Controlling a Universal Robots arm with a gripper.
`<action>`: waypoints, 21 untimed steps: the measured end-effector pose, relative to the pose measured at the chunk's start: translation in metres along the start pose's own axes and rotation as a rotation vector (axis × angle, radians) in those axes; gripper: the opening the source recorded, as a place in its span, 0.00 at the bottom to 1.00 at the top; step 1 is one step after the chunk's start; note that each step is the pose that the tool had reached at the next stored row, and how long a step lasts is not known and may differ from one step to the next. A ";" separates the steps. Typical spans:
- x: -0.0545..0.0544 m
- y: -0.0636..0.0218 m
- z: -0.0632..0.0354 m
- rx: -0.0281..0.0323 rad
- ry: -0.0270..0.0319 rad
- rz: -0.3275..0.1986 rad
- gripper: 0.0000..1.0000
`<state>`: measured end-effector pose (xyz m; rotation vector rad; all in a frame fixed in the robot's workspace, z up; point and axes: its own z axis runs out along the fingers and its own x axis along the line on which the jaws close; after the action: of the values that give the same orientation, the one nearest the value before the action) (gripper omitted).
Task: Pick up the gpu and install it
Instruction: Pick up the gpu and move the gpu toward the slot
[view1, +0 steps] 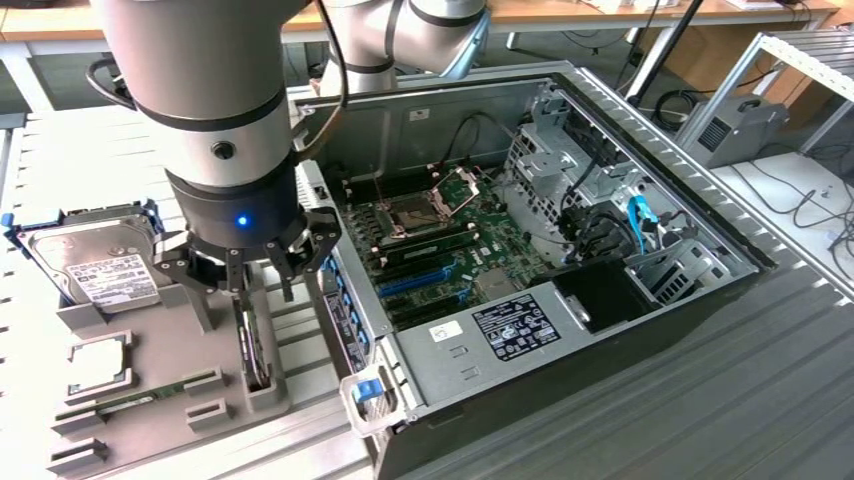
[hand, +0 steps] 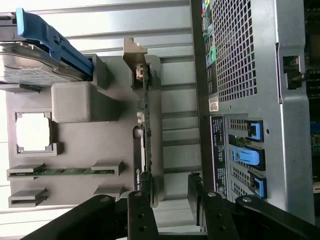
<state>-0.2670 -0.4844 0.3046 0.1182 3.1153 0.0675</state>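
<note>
The gpu is a thin black card standing edge-on in a slot of the grey parts holder. In the wrist view the gpu is a narrow dark strip along the holder. My gripper hangs just above the card, open and holding nothing. From the wrist, the gripper has its black fingers spread, one over the card's near end and the other towards the case. The open computer case lies at the exterior view's right, with blue expansion slots on its motherboard.
On the holder also sit a silver hard drive in a blue bracket, a processor and a green memory stick. The case's rear panel with blue clips stands close beside the holder. Cables and drive cages crowd the case's far side.
</note>
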 end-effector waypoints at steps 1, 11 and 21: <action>0.000 0.0000 0.0006 0.0000 0.0001 0.000 0.42; 0.000 -0.0004 0.0081 0.0000 0.0008 0.000 0.42; 0.000 -0.0007 0.0153 0.0001 0.0017 0.000 0.42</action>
<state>-0.2670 -0.4844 0.2893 0.1182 3.1170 0.0675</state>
